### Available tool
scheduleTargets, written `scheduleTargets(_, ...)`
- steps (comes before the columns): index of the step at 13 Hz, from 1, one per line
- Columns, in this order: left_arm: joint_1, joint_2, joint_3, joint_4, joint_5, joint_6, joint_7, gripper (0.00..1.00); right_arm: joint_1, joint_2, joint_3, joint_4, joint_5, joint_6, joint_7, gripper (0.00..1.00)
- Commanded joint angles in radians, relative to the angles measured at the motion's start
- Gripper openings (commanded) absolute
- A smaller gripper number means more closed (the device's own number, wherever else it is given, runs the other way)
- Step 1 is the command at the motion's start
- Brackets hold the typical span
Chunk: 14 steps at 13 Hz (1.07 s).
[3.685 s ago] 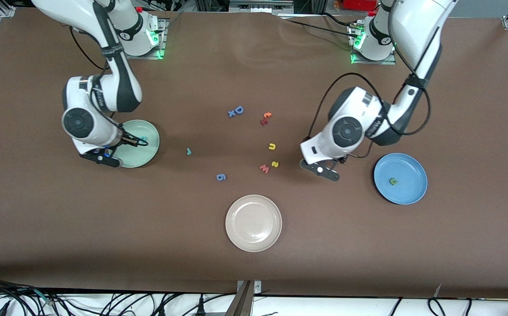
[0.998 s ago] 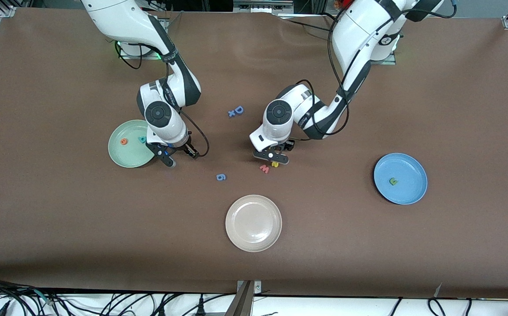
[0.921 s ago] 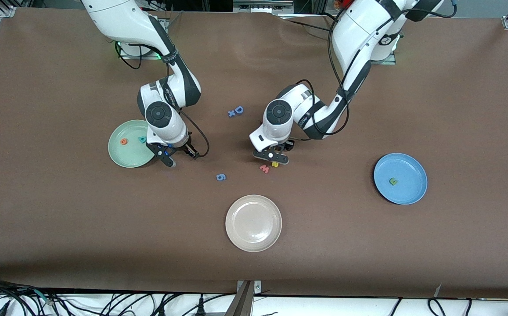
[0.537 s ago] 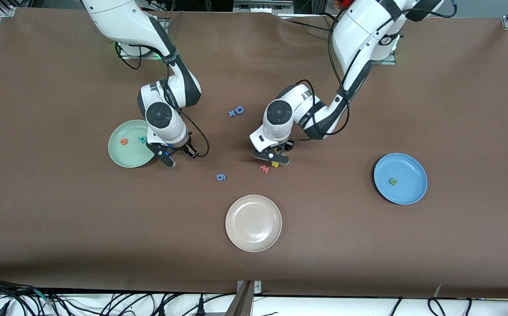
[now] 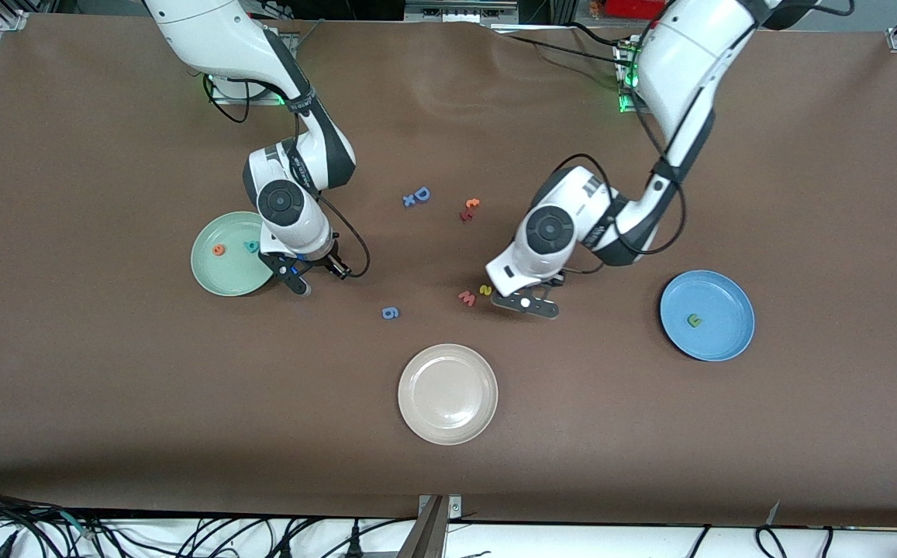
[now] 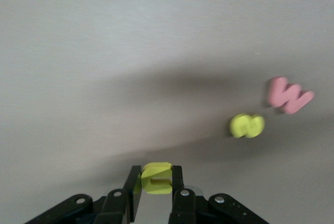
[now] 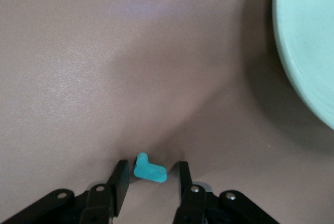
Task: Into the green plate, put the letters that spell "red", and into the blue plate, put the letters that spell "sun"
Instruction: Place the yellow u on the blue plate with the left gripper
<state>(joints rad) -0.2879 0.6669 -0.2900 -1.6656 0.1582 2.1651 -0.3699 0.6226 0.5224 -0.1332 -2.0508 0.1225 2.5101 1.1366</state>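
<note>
My left gripper (image 5: 526, 304) (image 6: 156, 174) is shut on the yellow "u" (image 6: 156, 178) and hangs over the table beside the yellow "s" (image 5: 484, 290) (image 6: 246, 126). The blue plate (image 5: 719, 341) holds the green "n" (image 5: 695, 319). My right gripper (image 5: 318, 277) (image 7: 152, 165) is low at the table beside the green plate (image 5: 231, 275) (image 7: 308, 51). It is open, with the teal "r" (image 7: 151, 172) between its fingers: one finger is at the letter and a gap shows at the other. The orange "e" (image 5: 219, 249) and teal "d" (image 5: 250, 246) lie in the green plate.
A pink "w" (image 5: 467, 297) (image 6: 289, 96) lies near the "s". A blue "6" (image 5: 390, 312) lies mid-table, with a beige plate (image 5: 447, 422) nearer the front camera. A blue "D" (image 5: 422, 194) and orange-red pieces (image 5: 470, 208) lie farther back.
My left gripper has closed on the "u", lifted it and moved toward the blue plate's end. My right arm has stayed put while its fingers narrowed round the "r".
</note>
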Motion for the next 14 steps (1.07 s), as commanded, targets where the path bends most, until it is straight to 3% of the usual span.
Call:
scheduleTargets(1,0.134,-0.053,-0.064,-0.011,0.011,-0.097,0.147,0.24,0.006,0.004,0.000,-0.014,0.017,0.009,0.005,0.36)
scheduleTargets(6,0.360,-0.090,-0.063,-0.008,0.014,-0.197,0.520,0.25,0.006,0.002,-0.002,-0.009,0.016,0.001,-0.009,0.24)
scheduleTargets(10,0.486,-0.076,-0.057,-0.009,0.047,-0.197,0.608,0.28,0.006,-0.013,-0.002,-0.002,0.016,-0.016,-0.015,0.24)
scheduleTargets(14,0.521,-0.012,-0.040,0.000,0.119,-0.173,0.595,0.30,-0.003,-0.064,-0.043,0.017,0.013,-0.132,-0.128,0.24)
